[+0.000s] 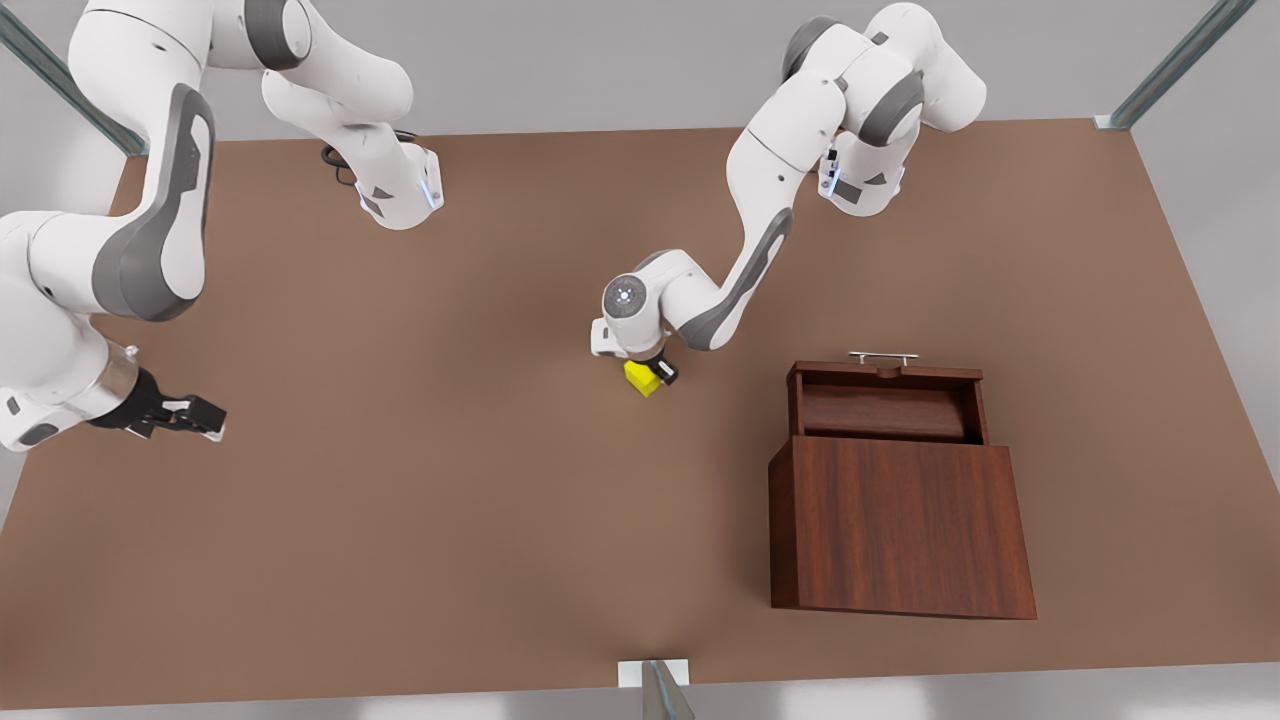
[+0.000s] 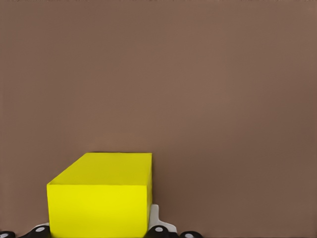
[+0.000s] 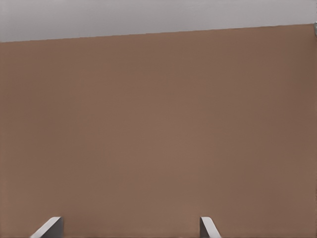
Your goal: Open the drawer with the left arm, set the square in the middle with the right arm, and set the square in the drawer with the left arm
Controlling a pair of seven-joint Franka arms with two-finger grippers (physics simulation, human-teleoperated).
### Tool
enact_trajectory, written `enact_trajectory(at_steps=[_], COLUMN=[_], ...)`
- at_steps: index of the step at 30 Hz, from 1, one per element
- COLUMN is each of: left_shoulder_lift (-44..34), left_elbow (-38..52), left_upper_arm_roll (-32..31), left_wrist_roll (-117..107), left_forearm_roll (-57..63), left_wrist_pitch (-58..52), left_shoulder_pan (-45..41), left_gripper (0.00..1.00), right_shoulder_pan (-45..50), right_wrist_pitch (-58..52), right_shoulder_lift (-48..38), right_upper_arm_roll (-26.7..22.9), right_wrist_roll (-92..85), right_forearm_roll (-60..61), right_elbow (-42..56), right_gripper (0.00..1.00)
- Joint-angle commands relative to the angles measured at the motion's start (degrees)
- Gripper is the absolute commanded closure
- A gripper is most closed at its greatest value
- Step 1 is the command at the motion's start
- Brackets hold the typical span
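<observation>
Square sits within left claw (mid-table).

We see a matte brown tabletop; grey floor surrounds it; metal frame struts stand at its corners.

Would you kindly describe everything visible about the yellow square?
The square is a small bright yellow block with flat, plain matte faces and crisp edges. It sits near the middle of the brown tabletop, to the front view's left of the open drawer. The left pincer is down around it, black fingers flanking its sides.
</observation>
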Motion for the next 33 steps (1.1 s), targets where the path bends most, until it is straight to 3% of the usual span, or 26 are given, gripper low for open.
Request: enact_trajectory(at_steps=[1,6,12,18,24,29,33], left_shoulder_lift=[0.0,-2.02,-14.24,-23.91,-24.0,-24.0,-22.5], left_elbow=[0.0,0.7,3.69,3.25,1.15,-5.09,-6.24], left_upper_arm_roll=[-0.04,0.14,3.12,16.39,31.34,38.55,39.25], left_wrist_roll=[0.03,0.29,6.7,26.91,54.86,69.72,75.26], left_forearm_roll=[-0.27,-0.36,-3.34,-10.82,-11.35,-12.14,-12.14], left_wrist_pitch=[-0.05,-0.66,-17.36,-28.52,-27.91,-22.64,-21.5], left_shoulder_pan=[-0.01,0.17,0.96,0.96,0.96,0.96,3.59], left_gripper=[0.35,0.35,0.34,0.34,0.35,0.35,0.35], right_shoulder_pan=[0.06,0.23,0.06,-0.21,-0.3,-0.12,-0.12], right_wrist_pitch=[-0.06,0.47,0.47,0.38,0.38,0.56,0.47], right_shoulder_lift=[-0.01,0.08,-0.01,-0.01,-0.01,0.08,0.08], right_upper_arm_roll=[0.0,0.0,-0.17,-0.35,-0.7,-0.7,-0.7], right_wrist_roll=[-0.01,0.26,0.26,0.26,0.26,0.35,0.35], right_forearm_roll=[0.0,0.09,0.0,0.79,0.7,1.14,1.41], right_elbow=[0.0,0.0,0.09,0.09,0.44,0.44,0.44], right_gripper=[0.0,0.0,0.0,0.0,0.0,0.0,0.0])
